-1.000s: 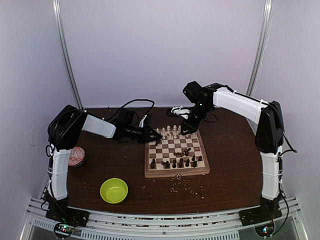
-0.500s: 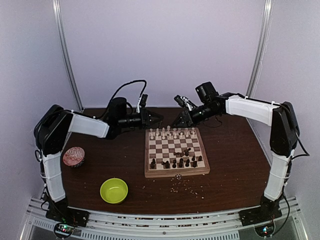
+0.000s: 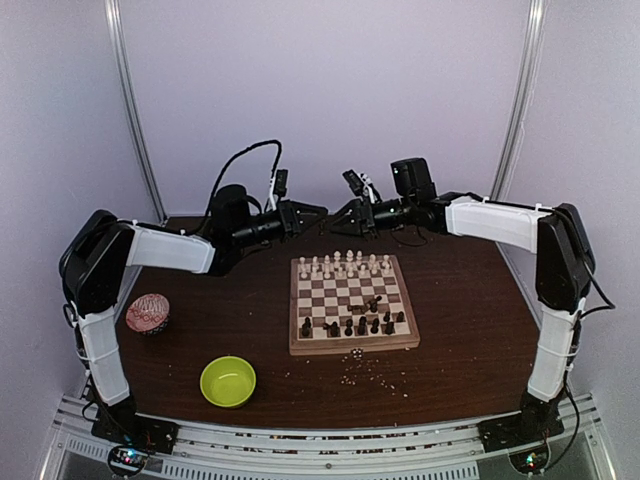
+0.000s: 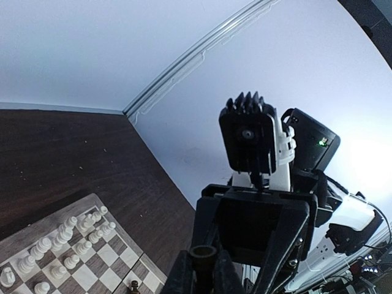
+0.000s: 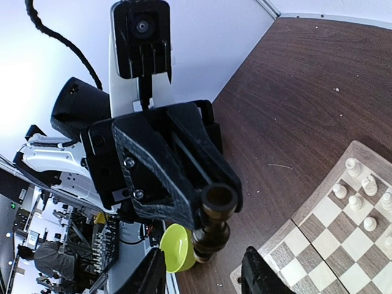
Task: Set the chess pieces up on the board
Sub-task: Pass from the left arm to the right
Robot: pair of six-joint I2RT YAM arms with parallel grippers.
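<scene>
The dark chess piece (image 5: pixel 210 231) is pinched at its head between the two pressed-in fingers of the left gripper (image 3: pixel 318 210), held in the air beyond the far edge of the board (image 3: pixel 354 346). The left wrist view shows only its round top, with the stem hidden by the fingers. In the top view it is too small to make out, so its kind cannot be told. Facing it tip to tip, the right gripper (image 3: pixel 340 216) has its fingers (image 5: pixel 256 273) spread wide with nothing between them, and both are cut off by the bottom of its own wrist view. On the board, the pale pieces (image 3: pixel 343 265) stand in two rows along the far edge and the dark pieces (image 3: pixel 350 325) gather toward the near edge. A few near the middle look tipped, though that is hard to judge. A second ago both grippers were low at the board's far corners, left at the left corner and right at the right; now they are raised and close together above the far part of the table (image 3: pixel 460 330). The pink-patterned cup (image 3: pixel 147 313) near the table's left edge, then partly behind the left arm, now shows whole; its print is too small to read. A lime-green bowl (image 3: pixel 228 381) and pale crumbs (image 3: pixel 368 372) lie toward the near edge.
</scene>
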